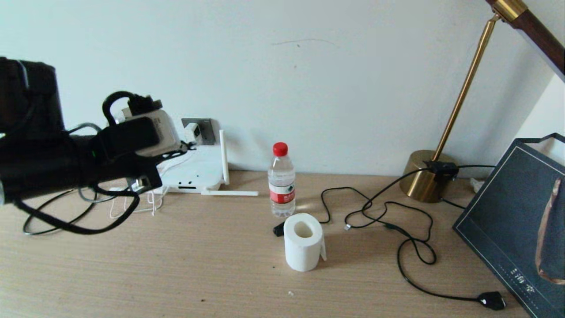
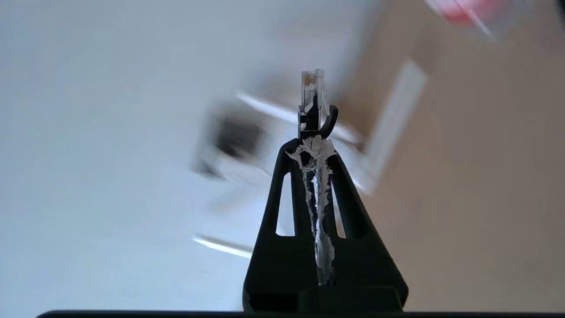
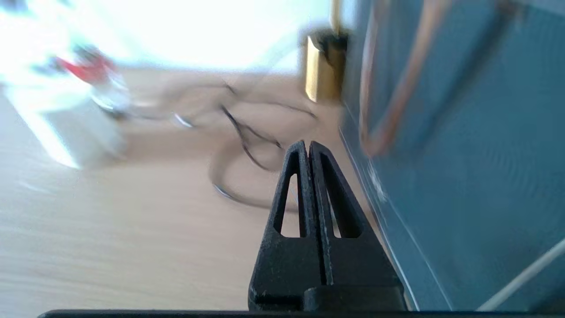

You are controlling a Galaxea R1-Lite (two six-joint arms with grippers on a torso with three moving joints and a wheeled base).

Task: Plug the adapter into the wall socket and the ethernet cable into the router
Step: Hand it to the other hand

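Above white router (image 1: pixel 194 172), clear-tipped ethernet cable (image 2: pixel 312 95), pinched

A pale wooden table (image 1: pixel 176 274) carries a white router (image 1: pixel 194 174), clear water bottle (image 1: pixel 281 183), white tissue roll (image 1: pixel 303 242), brass lamp base (image 1: pixel 421 179), black cords (image 1: pixel 397 221).

this looks like a room in a home or a small office. a wooden desk (image 1: pixel 176 274) stands against a plain white wall (image 1: pixel 309 66). on it are a brass desk lamp (image 1: pixel 426 179), a white router (image 1: pixel 194 172), a water bottle (image 1: pixel 281 181), a roll of toilet paper (image 1: pixel 303 242), loose black cords (image 1: pixel 397 221) and a dark paper shopping bag (image 1: pixel 516 212).
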